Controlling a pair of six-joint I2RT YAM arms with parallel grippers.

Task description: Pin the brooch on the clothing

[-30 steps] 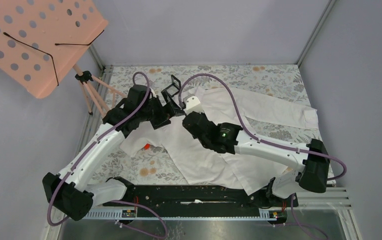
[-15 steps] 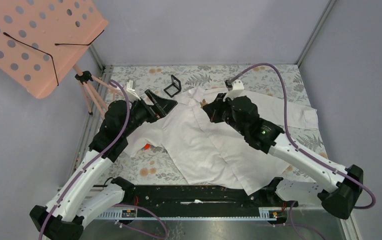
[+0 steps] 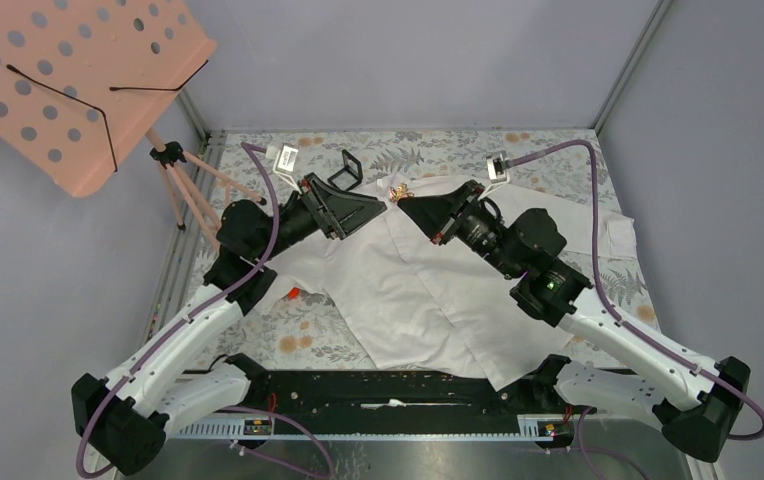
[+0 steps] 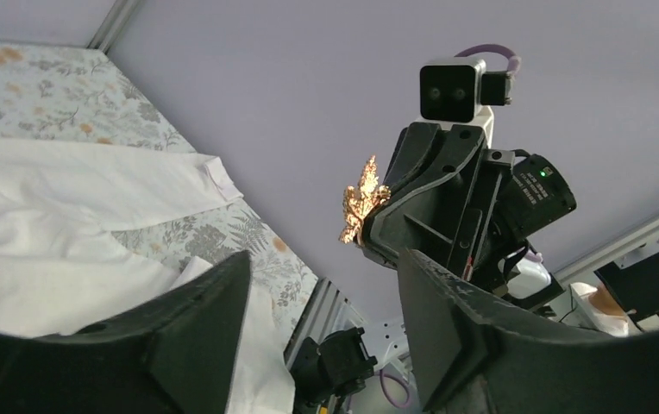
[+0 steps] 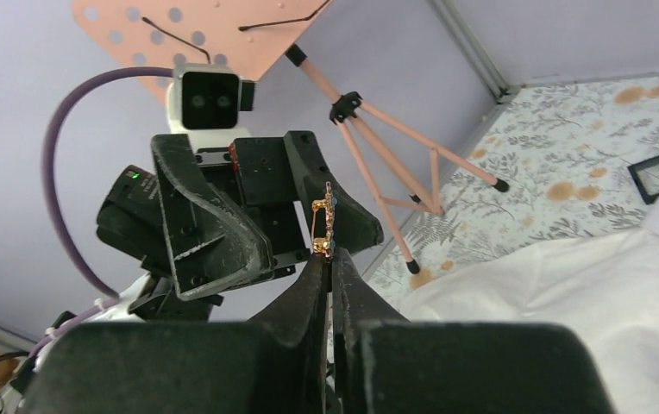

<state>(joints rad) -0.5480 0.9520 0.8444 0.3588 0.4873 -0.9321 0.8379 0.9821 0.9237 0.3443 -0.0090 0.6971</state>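
The brooch (image 3: 399, 190) is a small golden leaf-like ornament held in the air over the shirt's collar. My right gripper (image 3: 404, 203) is shut on its lower end; in the right wrist view the brooch (image 5: 325, 226) stands edge-on above the closed gripper (image 5: 326, 255). My left gripper (image 3: 373, 205) is open and empty, pointing at the right one, tips close to the brooch. In the left wrist view the brooch (image 4: 362, 203) shows beyond the open gripper (image 4: 322, 259). The white shirt (image 3: 408, 290) lies spread on the table, also in the left wrist view (image 4: 41, 224) and the right wrist view (image 5: 585, 293).
A small black square case (image 3: 345, 170) stands behind the left gripper. A red little block (image 3: 294, 293) lies by the shirt's left sleeve. A pink perforated board (image 3: 68, 80) on a tripod (image 3: 183, 185) stands at the far left. Floral cloth (image 3: 308, 335) covers the table.
Both grippers have risen off the shirt. The right arm swung out to the right and now points left with the brooch. The left gripper turned to face it and closed partway.
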